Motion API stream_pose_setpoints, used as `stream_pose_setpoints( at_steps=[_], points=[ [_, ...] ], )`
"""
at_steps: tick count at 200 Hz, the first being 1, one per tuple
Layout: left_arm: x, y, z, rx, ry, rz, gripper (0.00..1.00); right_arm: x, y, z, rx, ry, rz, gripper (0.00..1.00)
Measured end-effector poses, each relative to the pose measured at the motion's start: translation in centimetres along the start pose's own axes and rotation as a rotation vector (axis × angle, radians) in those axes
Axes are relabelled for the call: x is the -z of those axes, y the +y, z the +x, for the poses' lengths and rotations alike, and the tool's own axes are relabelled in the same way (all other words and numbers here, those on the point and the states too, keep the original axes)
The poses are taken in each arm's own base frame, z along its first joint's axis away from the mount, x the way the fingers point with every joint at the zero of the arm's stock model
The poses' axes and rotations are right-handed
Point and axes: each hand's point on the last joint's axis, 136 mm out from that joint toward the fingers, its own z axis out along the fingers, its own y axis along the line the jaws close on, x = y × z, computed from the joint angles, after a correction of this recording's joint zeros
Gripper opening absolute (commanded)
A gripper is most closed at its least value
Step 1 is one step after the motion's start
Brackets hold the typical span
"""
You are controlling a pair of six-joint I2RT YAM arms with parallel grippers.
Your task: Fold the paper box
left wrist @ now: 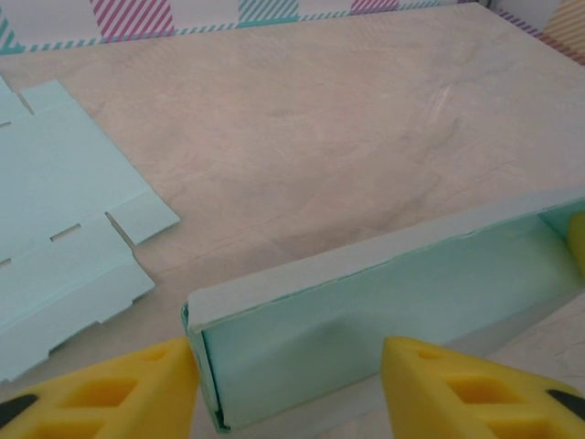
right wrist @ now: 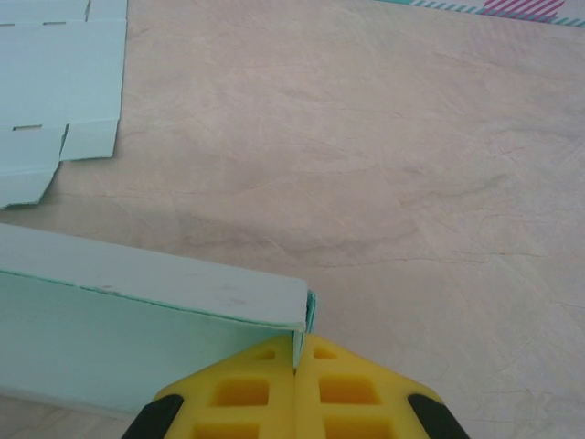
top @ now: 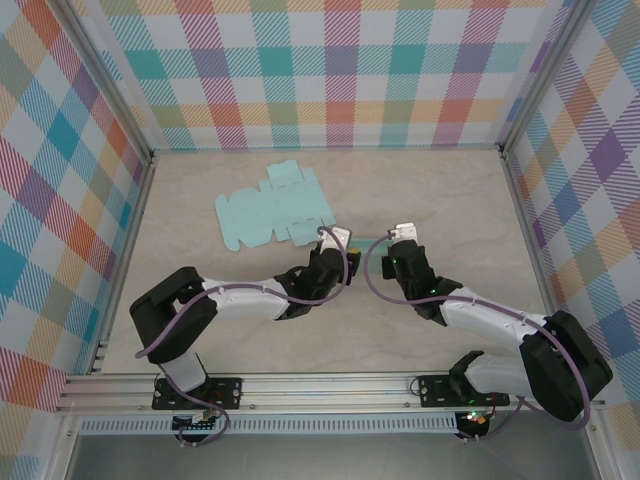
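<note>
From above, a beige marbled table (top: 440, 190) sits inside plaid walls, with both arms reaching in from the near edge. A flat box blank (top: 272, 208) of pale teal card lies unfolded toward the back left. Just in front of its right corner, the left gripper (top: 338, 238) and right gripper (top: 398, 238) face each other. A partly folded box (top: 368, 240) shows as a thin teal strip between them, its long axis running left to right. This view is too distant to read either claw. The left wrist camera looks into the partly folded box (left wrist: 384, 293), a shallow open trough showing plain teal card inside. It stretches from lower left to upper right. The left gripper (left wrist: 291, 361) is spread, and its yellow fingers (left wrist: 110, 393) stand apart. The box's near end wall is just beside the left-hand one. A yellow finger (left wrist: 577, 245) of the right gripper shows at the far end, and the flat box blank (left wrist: 55, 219) lies to the left. The right wrist camera shows what the others cannot. The right gripper (right wrist: 297, 366) is pressed together, pinching the upright end wall of the partly folded box (right wrist: 137, 320), which extends away to the left. The flat box blank (right wrist: 55, 73) lies in the upper left corner, apart from it.
</note>
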Motion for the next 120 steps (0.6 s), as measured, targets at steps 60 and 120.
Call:
stream_pose_setpoints(
  at_steps=[60, 120],
  points=[
    [1.9, 2.2, -3.8, 0.219, -0.018, 0.013, 0.89, 0.1, 0.4, 0.0, 0.003, 0.001, -0.023, 0.00],
    [-0.1, 4.4, -4.5, 0.386, 0.050, -0.025, 0.81, 0.2, 0.7, 0.0, 0.005, 0.004, -0.038, 0.00]
  ],
)
